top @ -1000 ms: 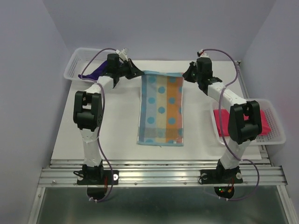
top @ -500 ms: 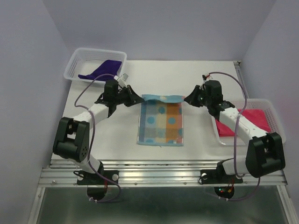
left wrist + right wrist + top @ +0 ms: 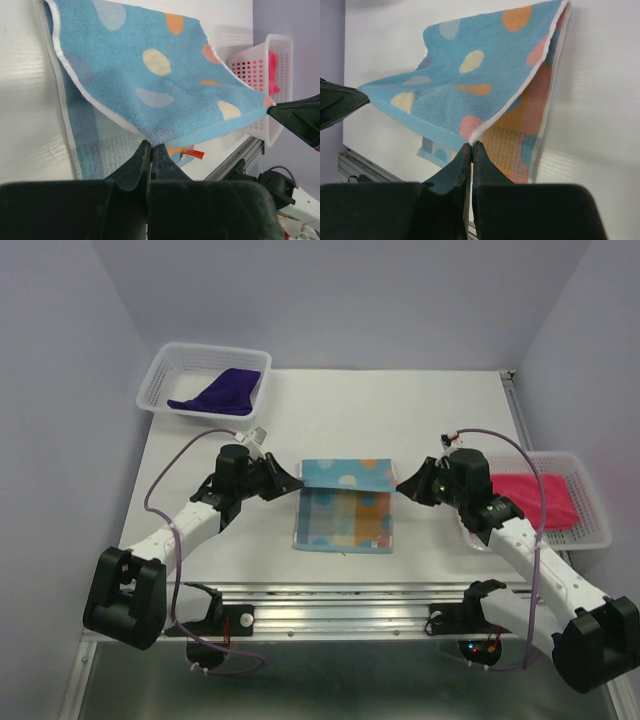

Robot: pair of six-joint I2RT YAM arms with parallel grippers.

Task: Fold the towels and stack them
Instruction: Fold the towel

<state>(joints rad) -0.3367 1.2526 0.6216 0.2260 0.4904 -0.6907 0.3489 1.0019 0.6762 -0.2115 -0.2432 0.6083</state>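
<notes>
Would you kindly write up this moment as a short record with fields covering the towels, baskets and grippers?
patterned towel: on the table, far edge lifted over the near half, fold not yet laid flat
left gripper: shut on the towel's far left corner
right gripper: shut on its far right corner
purple towel: bunched in the left basket
pink towel: in the right basket

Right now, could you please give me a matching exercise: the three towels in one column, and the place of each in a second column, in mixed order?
Towels:
1. patterned towel
2. purple towel
3. pink towel

Places:
A. in the right basket
B. corners pinched by the left gripper and the right gripper
C. in the far-left basket

Pairs: 1-B, 2-C, 3-A
</notes>
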